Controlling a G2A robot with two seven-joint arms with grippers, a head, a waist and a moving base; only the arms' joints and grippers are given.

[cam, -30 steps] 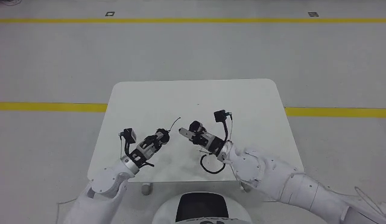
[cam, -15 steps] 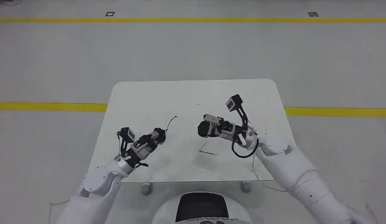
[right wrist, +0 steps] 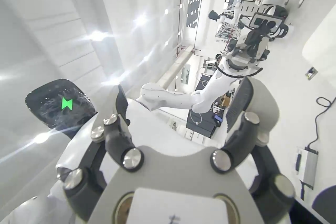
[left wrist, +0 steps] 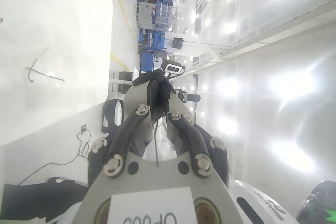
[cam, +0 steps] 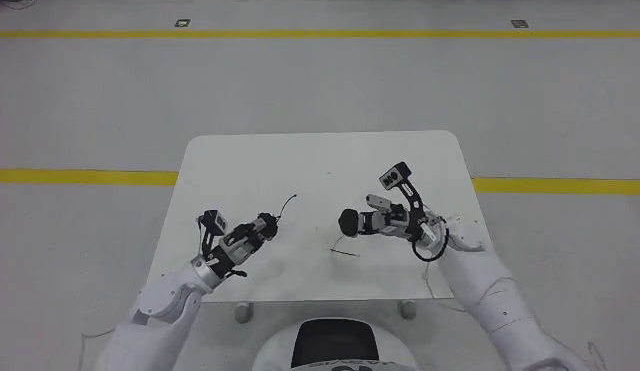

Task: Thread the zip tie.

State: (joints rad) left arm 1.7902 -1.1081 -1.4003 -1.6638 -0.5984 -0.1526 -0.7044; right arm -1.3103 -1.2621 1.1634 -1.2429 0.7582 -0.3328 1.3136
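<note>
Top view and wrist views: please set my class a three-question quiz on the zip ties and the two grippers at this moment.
1. True or false: the right gripper has its jaws shut.
2. Where is the loose zip tie? A: lying on the table. B: on the floor. C: between the right gripper's jaws.
3. Fill in: the left gripper is shut on a thin black ____.

Key
1. False: its jaws stand apart, with nothing between them.
2. A
3. zip tie
</note>
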